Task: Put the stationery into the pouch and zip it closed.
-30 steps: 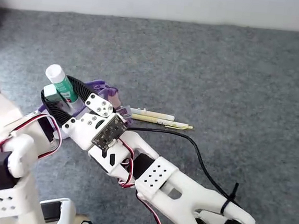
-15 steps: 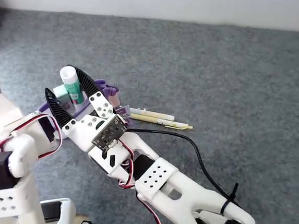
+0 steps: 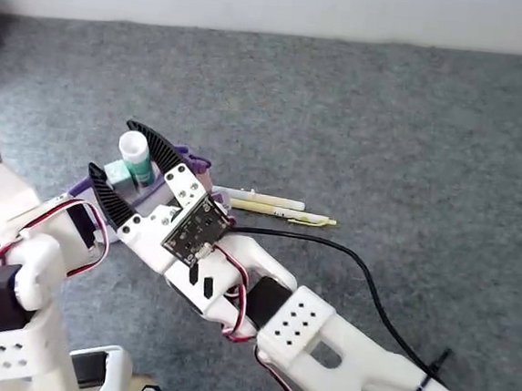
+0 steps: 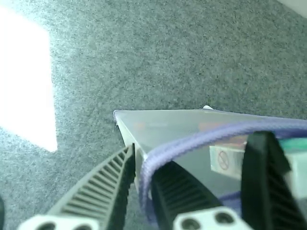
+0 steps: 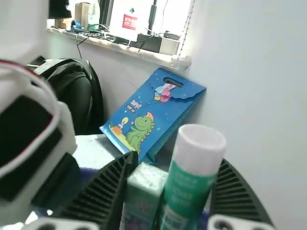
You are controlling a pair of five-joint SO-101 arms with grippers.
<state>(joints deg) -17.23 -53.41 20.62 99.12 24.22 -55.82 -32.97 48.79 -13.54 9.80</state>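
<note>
Pinches the purple edge of the clear pouch (image 4: 192,127) with the left gripper (image 4: 140,160), ribbed black fingers (image 4: 108,179) clamped on that edge from both sides, near the pouch's corner. Holds the edge raised, pouch mouth open.

Hangs the right gripper (image 3: 112,151) over the pouch mouth with jaws spread wide, released, gripping nothing. Between those jaws, standing upright in the pouch: a green glue stick (image 3: 137,153) with a white cap, and just beside it a small pale-green box (image 3: 117,174), shorter than the stick.

From the left wrist, through the pouch wall: a printed label on the box, and one black finger of the right gripper close against the pouch.

Outside the pouch, just beside it on the side away from the left gripper, flat on the grey carpet (image 3: 386,124): two cream pens (image 3: 261,198), side by side and nearly parallel, stretching away from the pouch.

Beyond the pouch, against a white wall: a blue paper bag (image 5: 153,115) with a cartoon dinosaur.
</note>
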